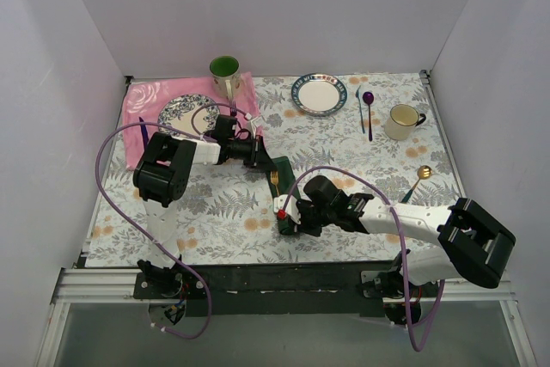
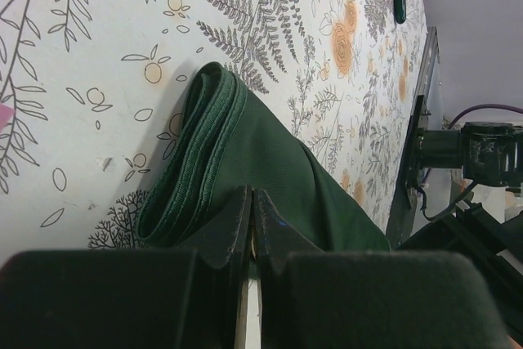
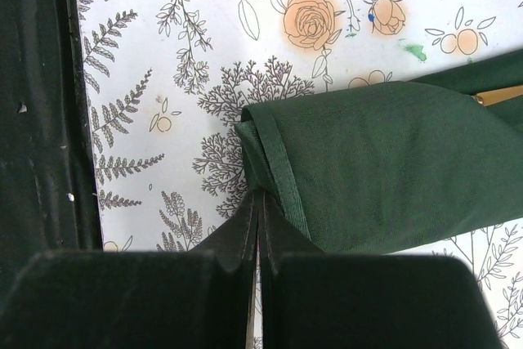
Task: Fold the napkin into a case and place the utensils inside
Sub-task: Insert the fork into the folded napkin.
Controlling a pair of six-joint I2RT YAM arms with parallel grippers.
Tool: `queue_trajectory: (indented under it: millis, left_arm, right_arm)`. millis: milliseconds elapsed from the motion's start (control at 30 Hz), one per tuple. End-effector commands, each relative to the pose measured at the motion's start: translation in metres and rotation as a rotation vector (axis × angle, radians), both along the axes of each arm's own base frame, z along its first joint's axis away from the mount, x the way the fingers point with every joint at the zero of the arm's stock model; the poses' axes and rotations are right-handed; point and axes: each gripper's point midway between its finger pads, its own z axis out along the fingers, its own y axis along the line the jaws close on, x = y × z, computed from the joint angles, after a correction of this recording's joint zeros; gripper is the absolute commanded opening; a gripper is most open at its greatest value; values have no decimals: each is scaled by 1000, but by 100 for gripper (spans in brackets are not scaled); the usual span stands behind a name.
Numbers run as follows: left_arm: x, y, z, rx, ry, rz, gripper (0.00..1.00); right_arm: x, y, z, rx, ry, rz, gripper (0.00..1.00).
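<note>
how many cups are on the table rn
2: a green cup at the far edge of the pink cloth on the left, and a cream mug on the right, near the purple spoon. Some of the table is covered, so another could be hidden.

On the worktop (image 1: 223, 204) there is one dark green napkin (image 3: 384, 169). There is one pink cloth (image 1: 146, 100), far left. There are two plates: a patterned one (image 1: 185, 113) on that cloth and a blue-rimmed one (image 1: 319, 94) far centre. There are two mugs: a green-lined one (image 1: 224, 70) and a cream one (image 1: 402, 122), far right. One gold-headed spoon (image 1: 421, 178) lies loose on the right. One more gold tip (image 3: 498, 96) shows at the napkin; any others inside are hidden. There is one purple spoon (image 1: 368, 109), with one slim utensil (image 1: 359, 102) just beside it. There are two arms, left (image 1: 163, 169) and right (image 1: 430, 221).
</note>
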Motion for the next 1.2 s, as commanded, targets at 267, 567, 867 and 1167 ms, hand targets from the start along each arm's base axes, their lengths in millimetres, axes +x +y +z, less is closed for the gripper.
queue_trajectory:
  millis: [267, 567, 867, 1167]
  left_arm:
    - [-2, -6, 41, -43, -88, -15, 15]
    - [18, -3, 67, -7, -181, 16, 44]
    - [51, 14, 99, 25, -301, 87, 69]
    - [62, 44, 172, 61, -556, 156, 82]
  right_arm:
    - [4, 5, 6, 16, -21, -5, 1]
    - [6, 15, 33, 64, -30, 8, 2]
    - [-20, 6, 49, 75, -28, 169, 31]
    - [9, -15, 119, 139, -148, -104, 55]
